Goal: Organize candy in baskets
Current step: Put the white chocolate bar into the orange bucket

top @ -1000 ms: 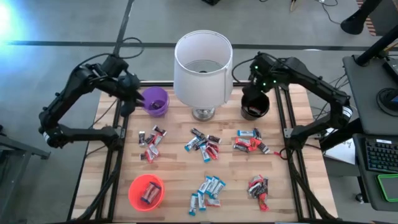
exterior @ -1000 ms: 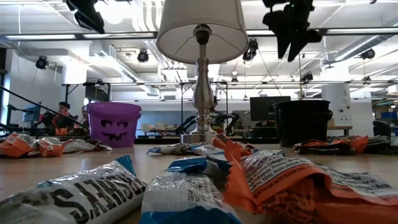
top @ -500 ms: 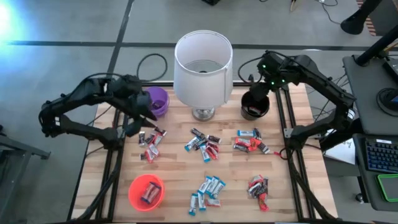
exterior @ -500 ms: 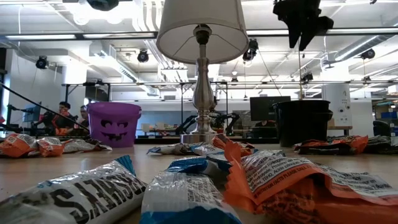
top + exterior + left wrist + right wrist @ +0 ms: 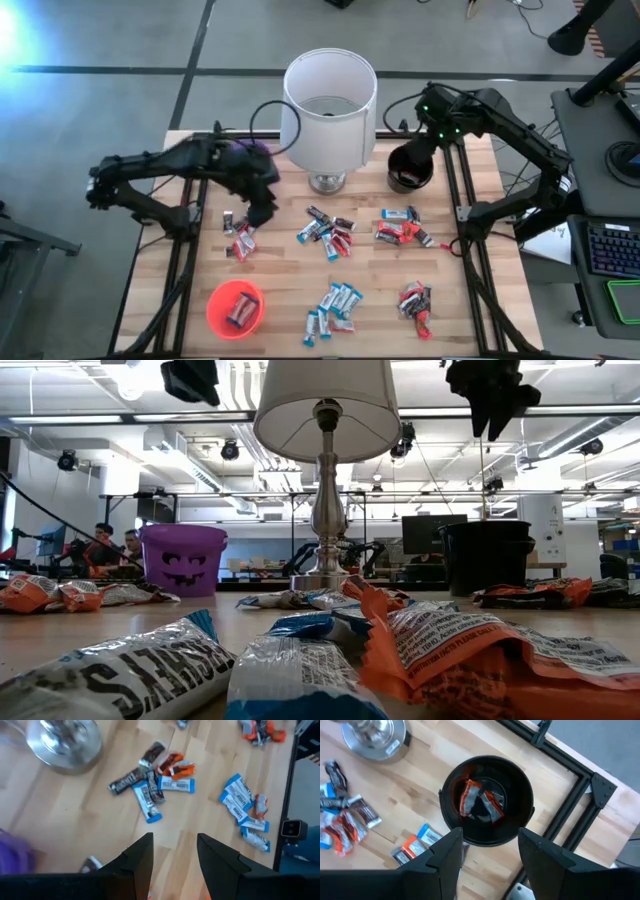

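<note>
Right now the left gripper (image 5: 262, 212) hangs above the wooden slat bench (image 5: 280, 280), over the left-hand cluster of small wrapped candy bars (image 5: 240, 240); its two dark fingers (image 5: 141, 856) stand apart with nothing between them. Its arm reaches in from the bench's left edge and covers most of the round purple plastic basket (image 5: 255, 150) near the far left corner, which shows a jack-o'-lantern face in the low view.

Over by the far right corner, the right gripper (image 5: 432, 135) hovers above the round black basket (image 5: 410, 170). Its fingers (image 5: 445, 855) are apart too and empty. Looking down past them, I can see a couple of red-orange wrapped bars (image 5: 479, 802) lying in the bottom of that basket.

Between the two baskets, along the far edge, stands a tall white lampshade on a shiny metal base (image 5: 327, 105).

Candy lies scattered over the bench in loose piles: a mixed heap of blue-and-white, red and dark bars (image 5: 325, 232) at the middle, another mixed heap (image 5: 402, 228) towards the right edge, a bunch of blue-and-white bars (image 5: 333, 305) near the front edge, and a mostly red pile (image 5: 416, 302) towards the front right corner. A round orange-red basket (image 5: 235, 308) sits near the front left corner with a few wrapped bars inside it.

Beyond the bench, two people (image 5: 115, 545) sit far back in the room.
</note>
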